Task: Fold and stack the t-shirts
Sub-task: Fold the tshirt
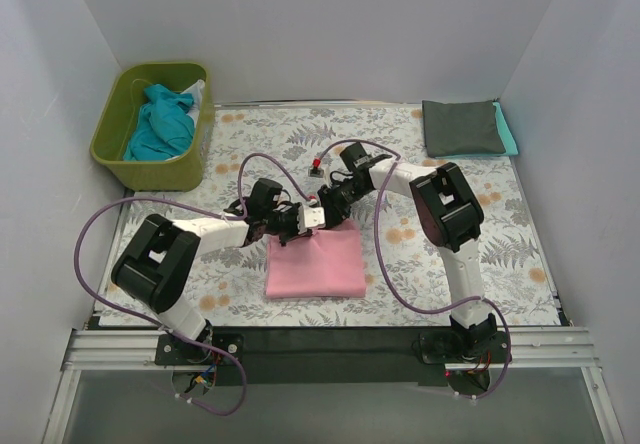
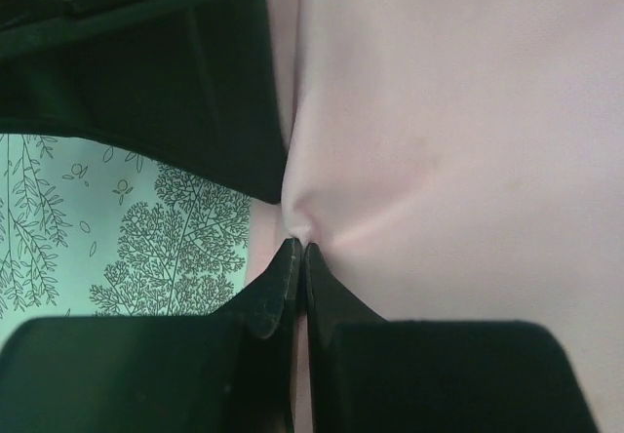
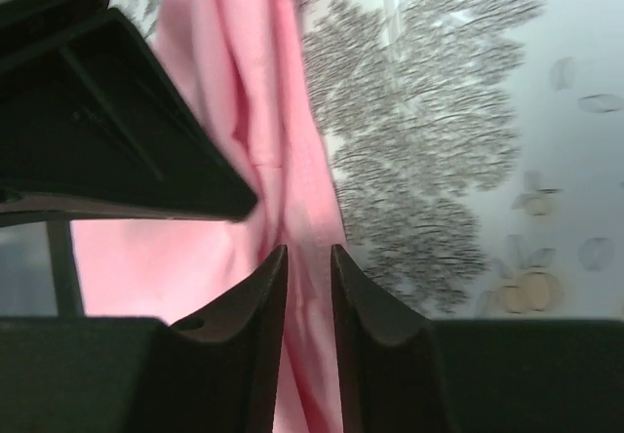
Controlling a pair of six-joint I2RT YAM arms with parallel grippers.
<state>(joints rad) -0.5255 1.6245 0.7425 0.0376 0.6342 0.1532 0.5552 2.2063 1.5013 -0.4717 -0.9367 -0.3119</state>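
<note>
top external | tub (image 1: 150, 171): teal t-shirts (image 1: 160, 130) | left hand (image 1: 299, 222) pinches pink t-shirt (image 1: 315, 266)

Overhead view: bright, even, diffuse light between white walls (image 1: 330, 24); soft, short shadows on the table cloth (image 1: 520, 264). Left wrist view: overexposed, pink t-shirt (image 2: 458, 111) nearly white, cloth print tinted green. Right wrist view: print smeared by blur, fingers (image 3: 244, 345) dark.

Table under floral-printed cloth (image 1: 420, 254), fern and blossom pattern.
- Folded pink cotton t-shirt (image 1: 315, 267): rectangular, far edge beneath left gripper (image 1: 297, 221) and right gripper (image 1: 322, 207), rest nearward of both.
- Folded dark grey t-shirt (image 1: 460, 127) atop teal t-shirt (image 1: 510, 129): well beyond right gripper, rightward.
- Olive-green plastic tub (image 1: 150, 169): well beyond left gripper, leftward.
</note>
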